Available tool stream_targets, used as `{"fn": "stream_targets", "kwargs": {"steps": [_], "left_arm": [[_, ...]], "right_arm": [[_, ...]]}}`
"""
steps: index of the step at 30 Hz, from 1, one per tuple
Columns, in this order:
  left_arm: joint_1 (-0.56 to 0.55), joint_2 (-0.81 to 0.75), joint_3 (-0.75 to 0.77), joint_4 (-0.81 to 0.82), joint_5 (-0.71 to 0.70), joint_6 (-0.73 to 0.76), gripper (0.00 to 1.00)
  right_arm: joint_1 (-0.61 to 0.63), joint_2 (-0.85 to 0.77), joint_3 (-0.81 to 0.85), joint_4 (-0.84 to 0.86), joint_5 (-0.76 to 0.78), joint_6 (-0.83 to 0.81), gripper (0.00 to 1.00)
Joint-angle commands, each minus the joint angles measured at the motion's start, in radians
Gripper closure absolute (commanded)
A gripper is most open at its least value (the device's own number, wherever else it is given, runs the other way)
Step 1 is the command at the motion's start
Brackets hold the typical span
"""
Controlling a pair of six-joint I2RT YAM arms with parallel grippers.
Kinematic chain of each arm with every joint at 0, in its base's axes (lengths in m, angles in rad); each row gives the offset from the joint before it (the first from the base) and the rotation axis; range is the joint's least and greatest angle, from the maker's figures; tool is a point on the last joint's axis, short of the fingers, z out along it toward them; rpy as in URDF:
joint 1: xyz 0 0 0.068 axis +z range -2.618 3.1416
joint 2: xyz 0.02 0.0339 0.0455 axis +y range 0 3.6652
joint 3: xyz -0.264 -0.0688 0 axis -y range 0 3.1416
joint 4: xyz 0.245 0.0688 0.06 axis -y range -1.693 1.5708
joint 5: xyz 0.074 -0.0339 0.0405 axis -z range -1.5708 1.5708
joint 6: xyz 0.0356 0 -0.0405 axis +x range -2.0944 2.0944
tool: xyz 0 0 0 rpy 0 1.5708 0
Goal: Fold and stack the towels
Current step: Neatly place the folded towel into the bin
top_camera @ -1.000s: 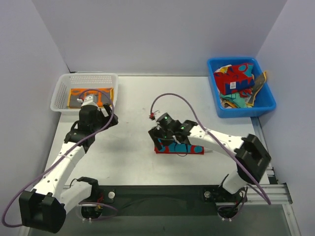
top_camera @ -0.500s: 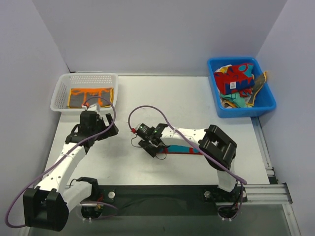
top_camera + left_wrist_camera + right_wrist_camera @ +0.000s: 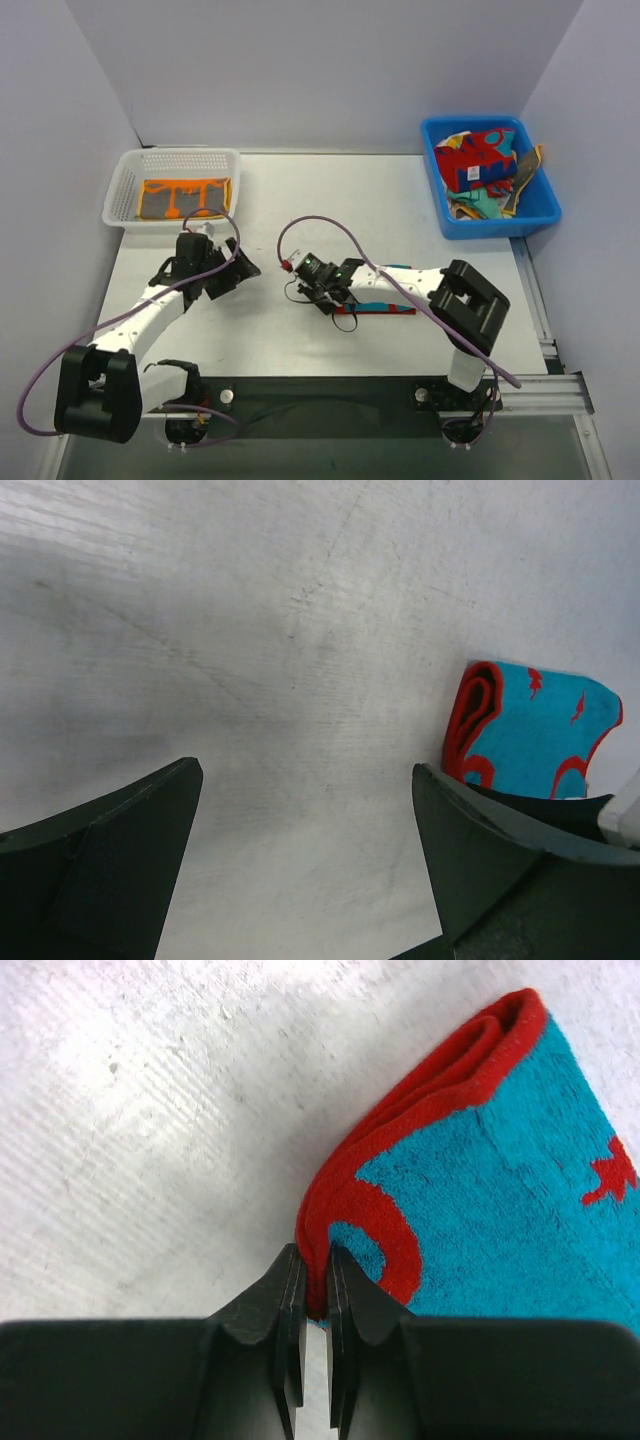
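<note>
The folded red-and-teal towel [image 3: 385, 307] is lying well right of the white mesh basket [image 3: 125, 190]. The right gripper [image 3: 310, 1260], wider a second ago, is now pinching what seems to be its corner, likely readying a carry; the left gripper [image 3: 305, 810] is moving agape between them.

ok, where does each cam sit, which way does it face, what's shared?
Top external: above and behind the robot, looking down on the white table; left arm and right arm whole, white mesh plastic basket left, blue plastic bin right.
Left wrist: on the left arm, facing down at the table; the left gripper, open, frames it.
Right wrist: close above the table, facing down; right gripper pinches a corner of the folded red and teal terry towel.
Shared: that towel shows in all three.
</note>
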Motion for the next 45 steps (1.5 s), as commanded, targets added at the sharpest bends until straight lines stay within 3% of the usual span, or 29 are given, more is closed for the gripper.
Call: {"fn": "stream_targets", "kwargs": {"steps": [1,5,11,17,23,25,26,29,32,33,35,36,39,42,45], "left_arm": [[-0.04,0.036,-0.029,0.2,0.082,-0.165,0.03],[-0.183,0.11,0.017,0.271,0.01,-0.248,0.03],[-0.327,0.268,0.068,0.398,-0.027,-0.325,0.03],[-0.411,0.357,0.078,0.507,-0.059,-0.371,0.02],[-0.462,0.444,0.094,0.507,-0.125,-0.368,0.05],[-0.462,0.461,0.075,0.516,-0.138,-0.379,0.11],[-0.464,0.464,0.062,0.529,-0.158,-0.38,0.24],[-0.462,0.469,0.06,0.526,-0.19,-0.339,0.42],[-0.456,0.463,0.075,0.51,-0.213,-0.279,0.69],[-0.453,0.461,0.092,0.504,-0.214,-0.259,0.86],[-0.441,0.458,0.118,0.474,-0.219,-0.188,0.98],[-0.434,0.455,0.15,0.458,-0.219,-0.161,1.0],[-0.382,0.451,0.242,0.382,-0.199,-0.055,1.0],[-0.307,0.458,0.334,0.288,-0.179,0.057,1.0],[-0.225,0.484,0.482,0.136,-0.188,0.172,1.0]], "right_arm": [[-0.036,-0.144,-0.101,0.177,-0.093,0.021,1.0],[-0.073,-0.218,-0.24,0.43,-0.202,0.066,1.0],[-0.109,-0.261,-0.326,0.624,-0.273,0.125,1.0],[-0.119,-0.246,-0.354,0.695,-0.306,0.15,1.0],[-0.118,-0.226,-0.363,0.735,-0.319,0.17,1.0],[-0.116,-0.223,-0.363,0.738,-0.317,0.17,1.0],[-0.118,-0.221,-0.368,0.739,-0.316,0.17,1.0],[-0.116,-0.21,-0.369,0.741,-0.31,0.172,1.0],[-0.116,-0.198,-0.368,0.747,-0.311,0.176,1.0],[-0.116,-0.196,-0.362,0.747,-0.313,0.176,1.0],[-0.116,-0.2,-0.357,0.739,-0.319,0.175,0.81],[-0.116,-0.204,-0.356,0.735,-0.32,0.175,0.57],[-0.119,-0.245,-0.357,0.704,-0.3,0.17,0.25],[-0.124,-0.302,-0.365,0.655,-0.271,0.159,0.13],[-0.127,-0.365,-0.369,0.595,-0.247,0.14,0.11]]}}
